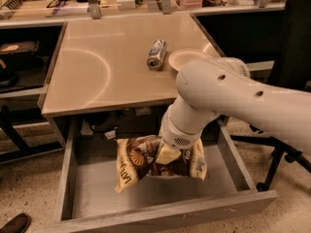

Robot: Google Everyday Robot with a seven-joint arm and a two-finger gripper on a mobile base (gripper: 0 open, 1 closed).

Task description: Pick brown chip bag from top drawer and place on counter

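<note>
The brown chip bag (138, 159), dark brown with pale yellow ends, hangs tilted above the floor of the open top drawer (160, 215). My gripper (167, 153) comes down from the white arm at the right and is shut on the bag's upper middle. The wrist hides part of the bag. The beige counter (107, 67) lies just behind and above the drawer.
A crushed silver can (156, 54) and a pale bowl (187, 58) sit on the counter's right side, the bowl partly behind my arm. A cluttered wood shelf (73, 1) runs along the back. A dark chair (291, 57) stands at the right; a shoe (14, 223) at bottom left.
</note>
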